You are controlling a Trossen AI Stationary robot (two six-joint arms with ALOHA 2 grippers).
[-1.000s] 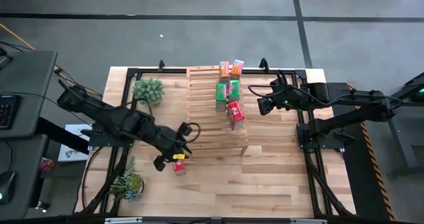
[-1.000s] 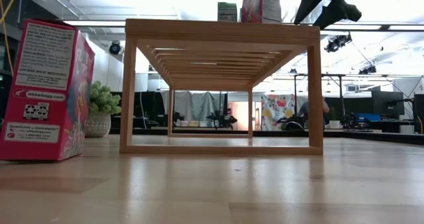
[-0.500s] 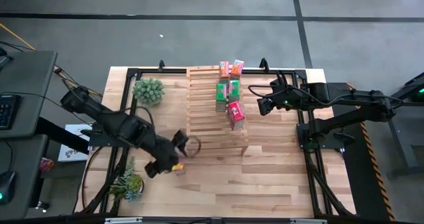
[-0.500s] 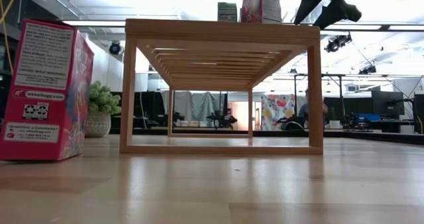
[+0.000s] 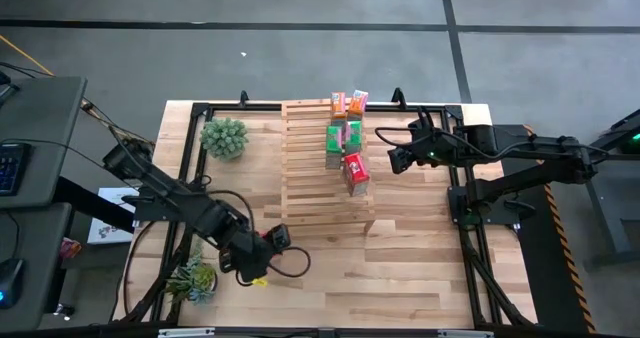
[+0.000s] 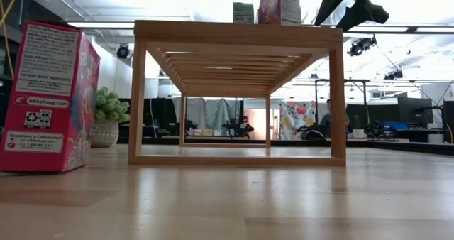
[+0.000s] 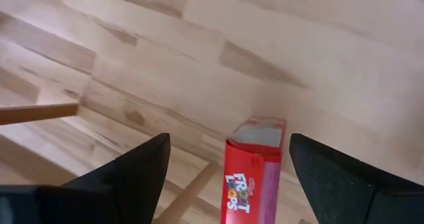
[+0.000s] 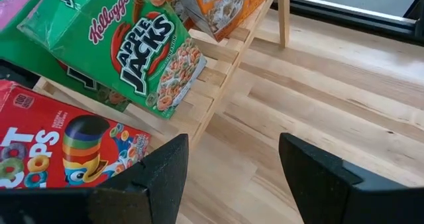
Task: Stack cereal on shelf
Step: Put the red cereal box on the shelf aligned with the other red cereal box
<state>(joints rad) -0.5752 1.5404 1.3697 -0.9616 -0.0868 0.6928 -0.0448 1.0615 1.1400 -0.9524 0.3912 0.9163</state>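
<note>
A red cereal box (image 7: pixel 255 168) stands upright on the table by its bottom, near the shelf's (image 5: pixel 310 168) near left corner; the low view shows this red box (image 6: pixel 50 98) too. My left gripper (image 7: pixel 228 141) hovers open above it, one finger on either side, touching nothing. In the high view my left gripper (image 5: pixel 268 248) hides the box. On the shelf's top stand two orange boxes (image 5: pixel 349 101), two green boxes (image 5: pixel 344 136) and a red box (image 5: pixel 355 173). My right gripper (image 5: pixel 395 161) waits open beside the shelf's right side.
A potted plant (image 5: pixel 223 136) stands at the far left and another plant (image 5: pixel 195 276) at the near left, close to my left arm. Bare tabletop (image 5: pixel 400 268) lies in front of the shelf and to its right.
My left arm has swung toward the table's near edge and turned, so that its gripper now stands over the red box. The box has kept its place, upright on the table.
</note>
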